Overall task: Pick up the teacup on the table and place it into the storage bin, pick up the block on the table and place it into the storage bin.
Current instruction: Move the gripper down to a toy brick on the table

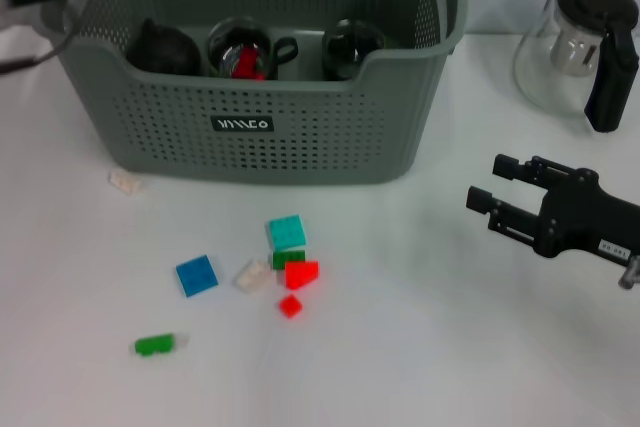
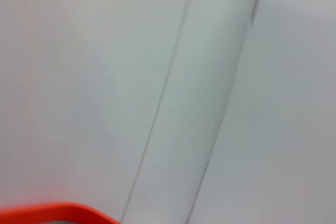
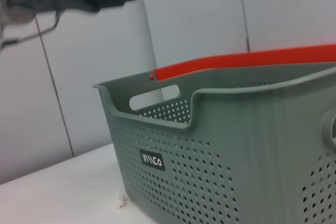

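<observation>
— How many blocks can you count on the table?
— Eight: one blue, one teal, two green, two red, two pale.
— And the rest?
— You have one storage bin, two dark cups and a dark round object inside it, one glass teapot.

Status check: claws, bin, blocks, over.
Right claw open, empty, low over table right of storage bin. Left arm above bin's left rear, claw unseen. Cups already in bin; blocks loose on table in front. Path clear.
</observation>
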Robot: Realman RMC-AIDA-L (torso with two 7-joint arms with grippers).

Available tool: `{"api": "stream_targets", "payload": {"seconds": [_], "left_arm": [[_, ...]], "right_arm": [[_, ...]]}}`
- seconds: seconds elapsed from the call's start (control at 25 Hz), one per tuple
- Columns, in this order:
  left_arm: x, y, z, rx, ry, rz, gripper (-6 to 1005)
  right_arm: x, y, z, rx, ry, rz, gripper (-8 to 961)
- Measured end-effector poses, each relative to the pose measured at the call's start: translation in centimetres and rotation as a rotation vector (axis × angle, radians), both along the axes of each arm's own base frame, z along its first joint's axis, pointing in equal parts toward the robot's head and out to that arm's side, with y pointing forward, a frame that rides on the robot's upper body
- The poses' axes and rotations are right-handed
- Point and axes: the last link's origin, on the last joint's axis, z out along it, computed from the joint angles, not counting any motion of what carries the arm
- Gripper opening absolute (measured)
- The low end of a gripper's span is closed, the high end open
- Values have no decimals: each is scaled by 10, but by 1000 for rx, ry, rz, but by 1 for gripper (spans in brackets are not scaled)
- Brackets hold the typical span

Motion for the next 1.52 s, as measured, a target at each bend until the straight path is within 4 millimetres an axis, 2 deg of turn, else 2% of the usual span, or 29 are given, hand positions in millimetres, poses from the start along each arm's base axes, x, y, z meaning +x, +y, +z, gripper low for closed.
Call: {"api": "stream_targets", "payload": {"seconds": [0.12, 0.32, 0.52, 0.8, 0.92, 1.16, 1.44, 1.52], "left_arm": [[-37, -22, -4, -15, -129, 83, 585], [-76, -58, -7, 42, -130, 168, 590], [-100, -84, -21, 99, -28, 158, 595], [-123, -106, -38, 210, 141, 70, 603], [-133, -117, -52, 225, 231, 12, 606], [-149, -120, -69, 228, 289, 75, 612], [-165, -109, -82, 255, 345, 185, 628], [-170, -100, -87, 275, 379, 223, 649]], "right_arm": [[-1, 1, 0, -2, 0, 3, 645], [-1, 3, 1, -5, -1, 3, 644], [-1, 3, 0, -8, -7, 2, 645], [-3, 3, -1, -9, -4, 4, 646], [-4, 3, -2, -11, -3, 6, 645], [-4, 2, -4, -17, 4, 6, 644], [-3, 0, -5, -18, 9, -1, 646], [-3, 0, -4, -18, 10, -4, 645]]}}
